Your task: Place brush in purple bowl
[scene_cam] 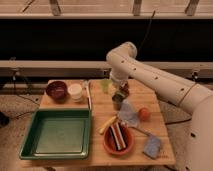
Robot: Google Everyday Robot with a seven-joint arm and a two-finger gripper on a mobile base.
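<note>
Wooden table point(150, 98) | gripper point(120, 95) high at centre, its hold unreadable | brush not made out | purple bowl point(56, 90) back-left

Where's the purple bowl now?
Camera view, far left of the table: purple bowl beside the white cup, behind the green tray; gripper is at mid-table.

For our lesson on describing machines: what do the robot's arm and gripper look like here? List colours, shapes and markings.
The arm is white, built of thick rounded segments, with a row of small dark dots along it. The gripper, over the middle of the wooden table, is darker.
</note>
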